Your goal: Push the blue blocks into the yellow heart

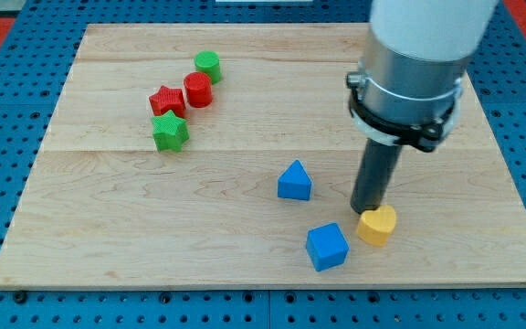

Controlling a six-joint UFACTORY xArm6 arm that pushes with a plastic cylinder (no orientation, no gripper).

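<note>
Nearly gathered: blue blocks beside the heart

No claw here. My tip (367,211) touches the yellow heart (377,225) near the bottom-right corner. Blue cube (327,247) sits just beside it; blue triangular block (294,181) nearby. Light, rigid, probably slippery: push flat faces squarely.

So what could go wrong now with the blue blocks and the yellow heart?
1. My tip sits right at the yellow heart, on its upper side. A small slide could knock the heart toward the board's bottom edge, which is close.
2. The blue cube lies near that same edge, so a push downward might send it off.
3. The blue triangle sits apart from the cube, so one push probably won't move both.
</note>
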